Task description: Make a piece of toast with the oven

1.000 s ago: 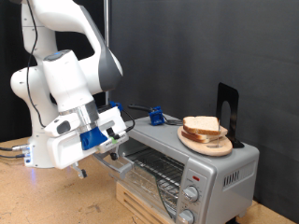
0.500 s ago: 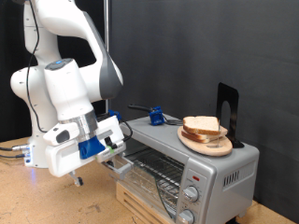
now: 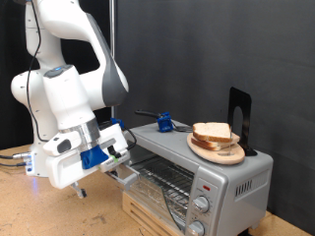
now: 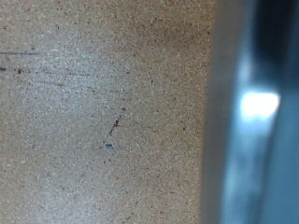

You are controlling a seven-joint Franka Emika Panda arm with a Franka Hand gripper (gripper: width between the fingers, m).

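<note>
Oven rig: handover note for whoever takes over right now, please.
Claw: low at the oven front, at the edge of its door, which is folded down; the fingers are wide open. Nothing seen held.
Toast: slices stacked on the wooden plate on top of the oven.
Done: the door is open and the wire rack is exposed, with no bread on it.
Left: bread onto the rack, door shut, knobs set.
Wrist view: only the wooden table and a blurred metal edge.

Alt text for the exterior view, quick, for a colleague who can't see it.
A white robot arm lowers its gripper at the open door of a silver oven. Bread slices sit on a wooden plate atop the oven.
</note>
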